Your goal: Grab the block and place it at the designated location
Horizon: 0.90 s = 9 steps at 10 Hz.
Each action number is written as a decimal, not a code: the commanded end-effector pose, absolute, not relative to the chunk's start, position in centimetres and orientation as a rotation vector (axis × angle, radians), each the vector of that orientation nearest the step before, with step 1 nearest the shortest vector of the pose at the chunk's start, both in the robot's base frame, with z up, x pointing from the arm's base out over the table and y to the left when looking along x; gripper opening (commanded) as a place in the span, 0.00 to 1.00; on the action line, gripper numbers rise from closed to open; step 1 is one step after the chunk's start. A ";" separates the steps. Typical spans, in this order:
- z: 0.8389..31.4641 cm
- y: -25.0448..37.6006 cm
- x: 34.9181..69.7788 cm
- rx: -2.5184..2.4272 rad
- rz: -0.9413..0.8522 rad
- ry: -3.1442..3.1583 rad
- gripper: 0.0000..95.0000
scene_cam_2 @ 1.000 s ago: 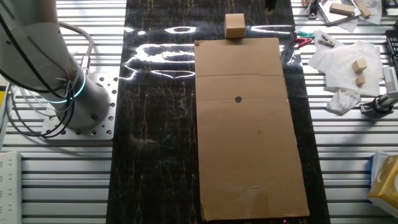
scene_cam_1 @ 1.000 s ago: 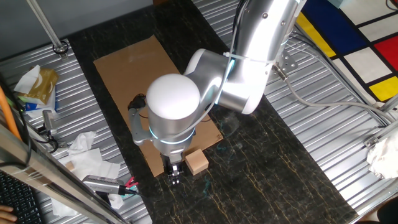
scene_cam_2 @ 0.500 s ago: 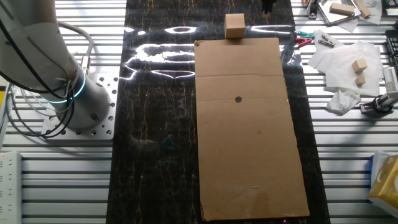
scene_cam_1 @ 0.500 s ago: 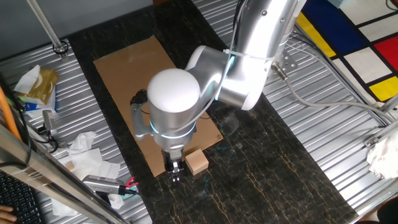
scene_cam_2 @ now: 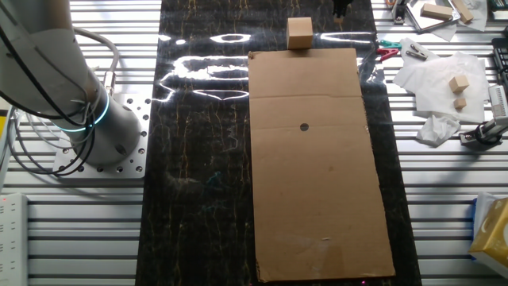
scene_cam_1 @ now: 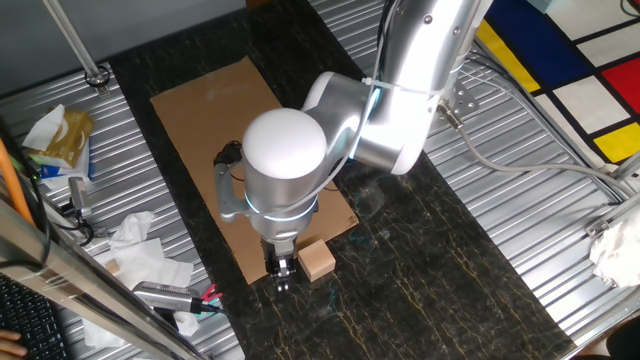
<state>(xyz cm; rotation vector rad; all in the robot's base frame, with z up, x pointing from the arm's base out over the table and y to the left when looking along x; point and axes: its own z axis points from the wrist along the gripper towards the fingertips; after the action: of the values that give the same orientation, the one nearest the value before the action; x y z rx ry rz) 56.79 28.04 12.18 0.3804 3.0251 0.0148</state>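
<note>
The block (scene_cam_1: pixel 318 261), a small pale tan wooden cube, rests on the dark marbled tabletop just off the near end of the brown cardboard sheet (scene_cam_1: pixel 205 110). In the other fixed view the block (scene_cam_2: pixel 299 33) sits just past the sheet's top edge. The designated location, a small black dot (scene_cam_2: pixel 305 127), is marked on the cardboard sheet (scene_cam_2: pixel 317 199); the arm hides it in one fixed view. My gripper (scene_cam_1: pixel 283 271) points down just left of the block, apart from it. The wrist hides most of its dark fingers, and only a dark tip (scene_cam_2: pixel 341 6) shows at the other view's top edge.
Crumpled white paper (scene_cam_1: pixel 140 250), tools and spare wooden pieces (scene_cam_2: pixel 458 87) lie on the ribbed metal table beside the sheet. The robot base (scene_cam_2: pixel 75 103) stands on the opposite side. A yellow packet (scene_cam_1: pixel 60 135) lies further along the paper's side.
The arm's wrist has shifted slightly toward the block, but the gripper tip has stayed about where it was. The block and the sheet have not moved.
</note>
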 end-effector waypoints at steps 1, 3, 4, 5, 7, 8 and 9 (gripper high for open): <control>12.2 28.0 56.8 0.373 0.012 3.028 0.60; 12.2 28.0 56.8 0.369 0.013 3.029 0.60; 12.2 28.0 56.8 0.367 0.014 3.028 0.60; 12.2 28.0 56.8 0.366 0.014 3.028 0.60; 12.2 28.0 56.8 0.361 0.014 3.029 0.60; 12.2 28.0 56.8 0.359 0.013 3.029 0.60; 12.2 28.0 56.8 0.357 0.013 3.029 0.60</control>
<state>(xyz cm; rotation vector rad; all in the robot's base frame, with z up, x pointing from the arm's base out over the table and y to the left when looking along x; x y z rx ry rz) 56.78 28.02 12.22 0.3570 3.0288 0.0124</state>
